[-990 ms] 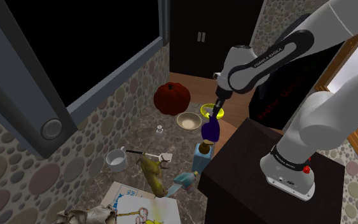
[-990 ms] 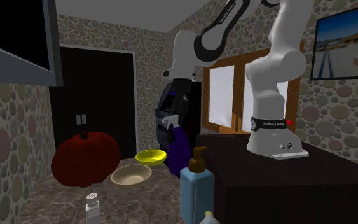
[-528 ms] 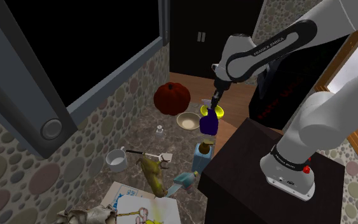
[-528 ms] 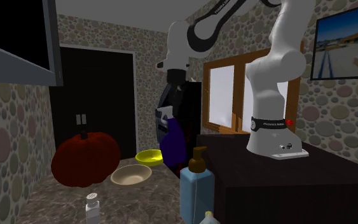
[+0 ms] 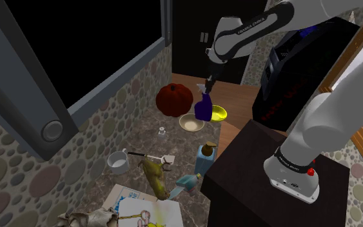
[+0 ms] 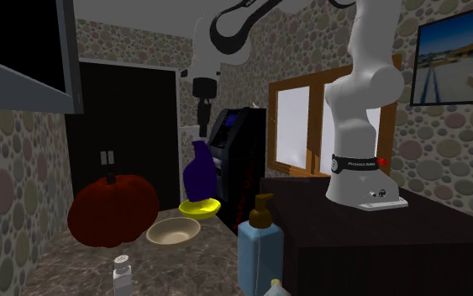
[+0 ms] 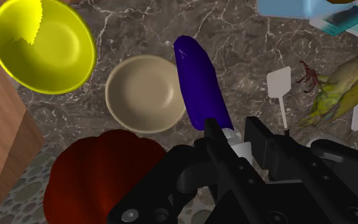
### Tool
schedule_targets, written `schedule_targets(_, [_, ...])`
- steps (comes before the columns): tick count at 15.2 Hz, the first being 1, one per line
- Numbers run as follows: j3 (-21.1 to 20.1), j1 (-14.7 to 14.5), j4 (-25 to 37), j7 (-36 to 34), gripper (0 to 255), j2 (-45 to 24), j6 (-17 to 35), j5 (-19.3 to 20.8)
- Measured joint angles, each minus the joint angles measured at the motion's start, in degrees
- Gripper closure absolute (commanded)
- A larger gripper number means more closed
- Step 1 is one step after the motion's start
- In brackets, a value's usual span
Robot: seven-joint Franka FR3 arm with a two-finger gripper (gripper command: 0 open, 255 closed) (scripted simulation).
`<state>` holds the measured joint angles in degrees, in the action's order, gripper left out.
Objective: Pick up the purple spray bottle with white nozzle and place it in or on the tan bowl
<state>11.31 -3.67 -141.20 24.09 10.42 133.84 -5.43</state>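
Running btwn the pebble-patterned wall [image 5: 125, 97] on the shoulder view's left and the dark brown box stand [image 5: 251, 167] on its right, the dark veined marble surface [image 5: 173, 145] forms a narrow strip. At its far end it meets wooden boards [image 5: 196, 82].

The round dark-red pumpkin [image 5: 175, 98] sits at that far end, close to the wall. The glossy yellow bowl [image 5: 218, 114] sits at the marble/wood edge, w/ the smooth tan bowl [image 5: 190, 122] just beside it and near the pumpkin. Bare marble lies open on the tan bowl's nearer side, up to a light-blue soap bottle w/ brown pump [image 5: 204, 164] by the stand's corner.

The deep purple spray bottle [image 7: 199, 83] hangs in the air over the bowls, neck up. Its body is long, smooth and tapered. In the wrist view it lines up along the tan bowl's rim, not over the middle. The all-black gripper [image 7: 233, 135] is clamped on its white nozzle [image 7: 236, 145].
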Motion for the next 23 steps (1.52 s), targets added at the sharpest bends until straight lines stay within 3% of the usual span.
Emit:
schedule_targets(7, [1.9,0.9,19.2,3.6,255,-11.3,-8.5,-2.2])
schedule_targets(9, [2.3,1.3,22.1,4.5,255,-13.3,-9.6,-2.8])
schedule_targets(23, [1.9,1.5,18.6,7.1,255,-19.0,-0.8,-5.6])
